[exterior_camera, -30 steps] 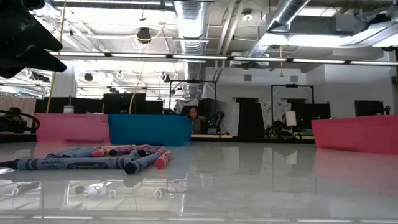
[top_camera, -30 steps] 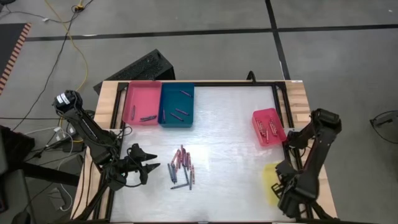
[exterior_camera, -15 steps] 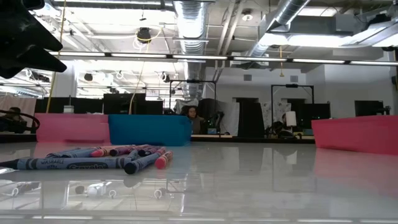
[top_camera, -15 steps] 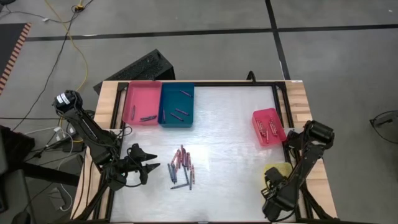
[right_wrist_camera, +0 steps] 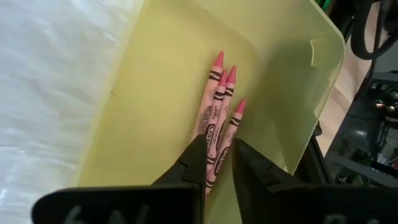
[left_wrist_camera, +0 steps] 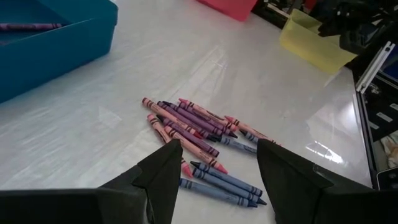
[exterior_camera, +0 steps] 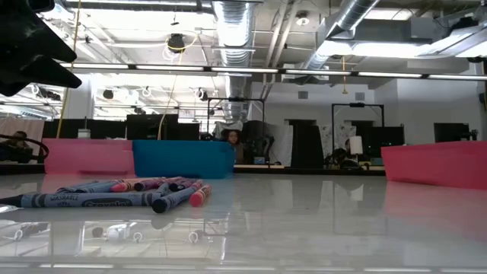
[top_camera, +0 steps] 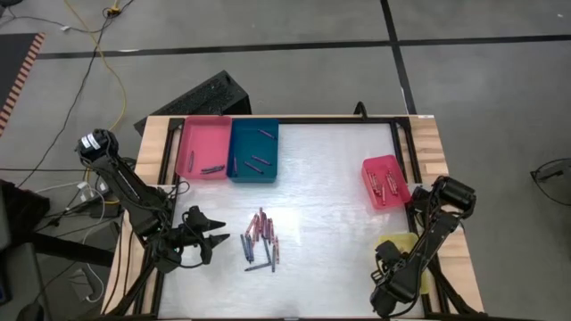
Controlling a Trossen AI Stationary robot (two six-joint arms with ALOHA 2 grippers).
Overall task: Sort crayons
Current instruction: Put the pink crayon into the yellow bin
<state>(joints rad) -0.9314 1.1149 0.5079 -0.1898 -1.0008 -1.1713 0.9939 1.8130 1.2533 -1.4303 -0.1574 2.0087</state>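
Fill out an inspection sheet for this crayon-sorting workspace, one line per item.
Surface: glossy white table, wooden side rails.
Job's things: loose crayons piled near the middle; a few in the pink tray, blue tray and red tray; pink ones in the yellow tray.
Clutter: nothing seen.
Grippers: left gripper open beside the pile; right gripper over the yellow tray, fingers narrowly parted and empty.
Cables: yellow cable on the floor.
Surroundings: grey floor; open room beyond with ceiling ducts.
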